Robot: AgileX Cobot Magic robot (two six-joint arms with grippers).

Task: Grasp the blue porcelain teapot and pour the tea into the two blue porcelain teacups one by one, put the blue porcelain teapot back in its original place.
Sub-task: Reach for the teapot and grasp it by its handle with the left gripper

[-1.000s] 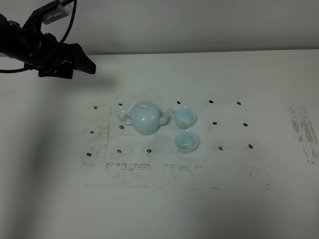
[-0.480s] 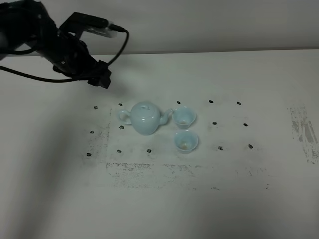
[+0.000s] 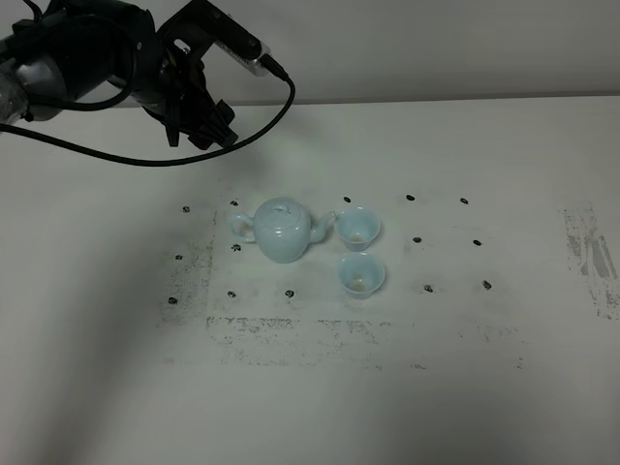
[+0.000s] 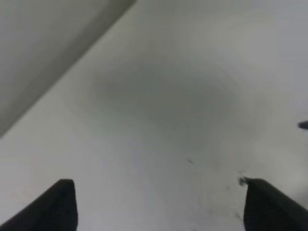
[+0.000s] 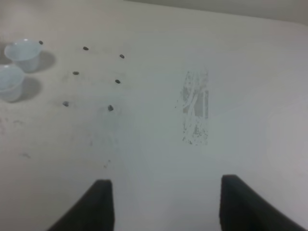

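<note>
The left end effector [image 3: 215,129] hangs in the air with its two dark fingers [image 4: 62,204] spread wide and nothing between them. Its wrist view shows only bare white bench [image 4: 183,120] below it. It sits behind the blue porcelain teapot [image 3: 283,231], off toward the teapot's handle side and well apart from it. A black cable [image 3: 283,97] loops off the left arm [image 3: 87,63] above it.

The right end effector [image 5: 166,204] is about half open and empty, with only bench surface showing between its fingers. It does not appear in the high view. From its wrist view it is far out on the teapot's spout side, beyond a scuffed patch [image 5: 195,108] and a cluster of black dot marks [image 5: 118,81].

The teapot stands upright on the bench [image 3: 484,387] with its lid on and its loop handle on the side away from the cups. Its spout points at the farther teacup [image 3: 357,227], and the tip is just beside that rim; whether they touch cannot be told. The nearer teacup [image 3: 361,274] stands just in front of the first, on the same spout side of the teapot. Both cups are upright, and each shows a faint tan tinge at the bottom. Whether that is the tea cannot be told. More dot marks ring the teapot.
</note>
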